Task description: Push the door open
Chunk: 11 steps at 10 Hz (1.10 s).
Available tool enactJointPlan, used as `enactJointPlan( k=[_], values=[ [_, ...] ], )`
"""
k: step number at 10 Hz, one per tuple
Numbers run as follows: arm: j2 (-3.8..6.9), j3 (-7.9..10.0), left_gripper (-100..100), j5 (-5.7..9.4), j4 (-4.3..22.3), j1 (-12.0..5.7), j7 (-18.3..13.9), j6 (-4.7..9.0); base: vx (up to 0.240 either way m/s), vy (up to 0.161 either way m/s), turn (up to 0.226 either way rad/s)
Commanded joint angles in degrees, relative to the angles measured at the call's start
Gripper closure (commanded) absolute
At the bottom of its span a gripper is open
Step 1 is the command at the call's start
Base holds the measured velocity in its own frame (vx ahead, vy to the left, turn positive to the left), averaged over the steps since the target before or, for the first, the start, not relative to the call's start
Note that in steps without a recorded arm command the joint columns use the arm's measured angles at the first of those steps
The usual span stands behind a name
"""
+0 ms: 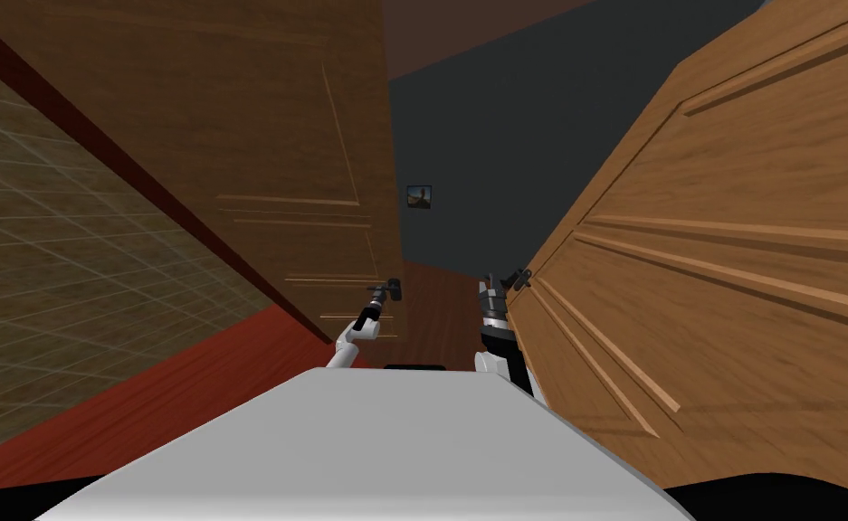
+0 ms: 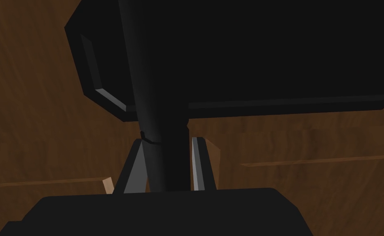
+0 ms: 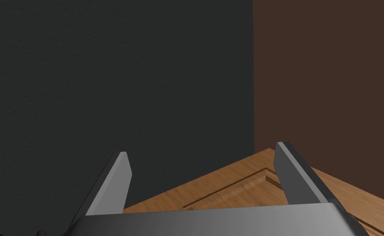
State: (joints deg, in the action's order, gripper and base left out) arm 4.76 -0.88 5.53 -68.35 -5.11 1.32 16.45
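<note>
A dark brown panelled door (image 1: 259, 163) stands on my left, swung partway, with a black handle (image 1: 396, 288) at its edge. My left gripper (image 1: 382, 291) reaches up to that handle. In the left wrist view the black handle (image 2: 236, 53) looms large against the brown door (image 2: 31, 123), and the left gripper (image 2: 167, 164) is shut on the handle's dark stem. A lighter wooden door (image 1: 729, 271) stands on my right with its own black handle (image 1: 521, 278). My right gripper (image 1: 488, 294) hovers beside it, and the right gripper (image 3: 205, 176) is open and holds nothing.
Between the two doors a narrow gap leads to a dark grey wall (image 1: 521, 163) with a small picture (image 1: 419, 196). A tiled wall (image 1: 51, 271) and red floor (image 1: 168, 398) lie to the left. The light door (image 3: 228, 192) is close under the right gripper.
</note>
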Motion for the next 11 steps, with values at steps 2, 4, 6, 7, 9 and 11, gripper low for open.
enactJointPlan(
  k=[2,4,6,7,9,11],
  values=[
    [0.21,2.72,100,0.21,0.13,-0.46,0.47,0.09,0.129,-0.115,0.080],
    [0.00,4.04,100,0.32,0.56,-0.77,0.71,0.10,0.136,-0.106,0.067],
    [-0.22,5.20,100,0.42,0.93,-1.05,0.92,0.11,0.150,-0.121,0.082],
    [-0.37,5.87,100,0.48,1.15,-1.21,1.04,0.12,0.168,-0.100,0.079],
    [-0.69,7.13,100,0.59,1.56,-1.51,1.27,0.13,0.146,-0.105,0.073],
    [-0.73,7.23,100,0.62,2.00,-1.51,1.25,0.14,0.119,-0.068,0.046]
  ],
)
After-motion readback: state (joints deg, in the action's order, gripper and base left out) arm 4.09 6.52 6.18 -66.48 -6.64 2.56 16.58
